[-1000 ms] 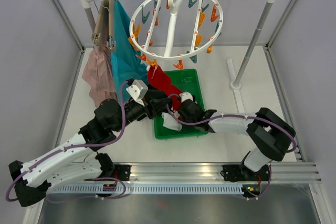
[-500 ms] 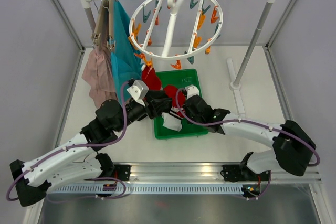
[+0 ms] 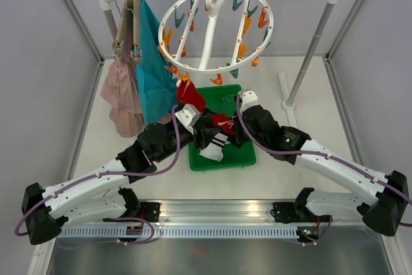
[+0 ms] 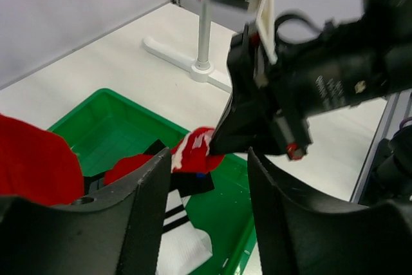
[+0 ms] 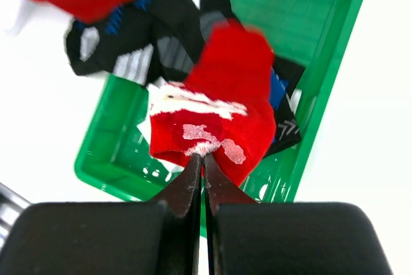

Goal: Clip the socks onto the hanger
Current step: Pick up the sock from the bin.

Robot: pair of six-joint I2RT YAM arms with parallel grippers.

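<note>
Right gripper: jaws closed tight on the white-patched edge of a red sock, which it holds just above the green tray. Left gripper: jaws partly open, gripping nothing, over the tray's near-left part and facing the held sock. Dark socks lie in the tray. A second red sock hangs over the tray's far-left corner from the round hanger, which is above and beyond the tray.

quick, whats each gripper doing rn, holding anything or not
left gripper: open, nothing between its fingers.
right gripper: closed on a red sock over the green tray.
</note>
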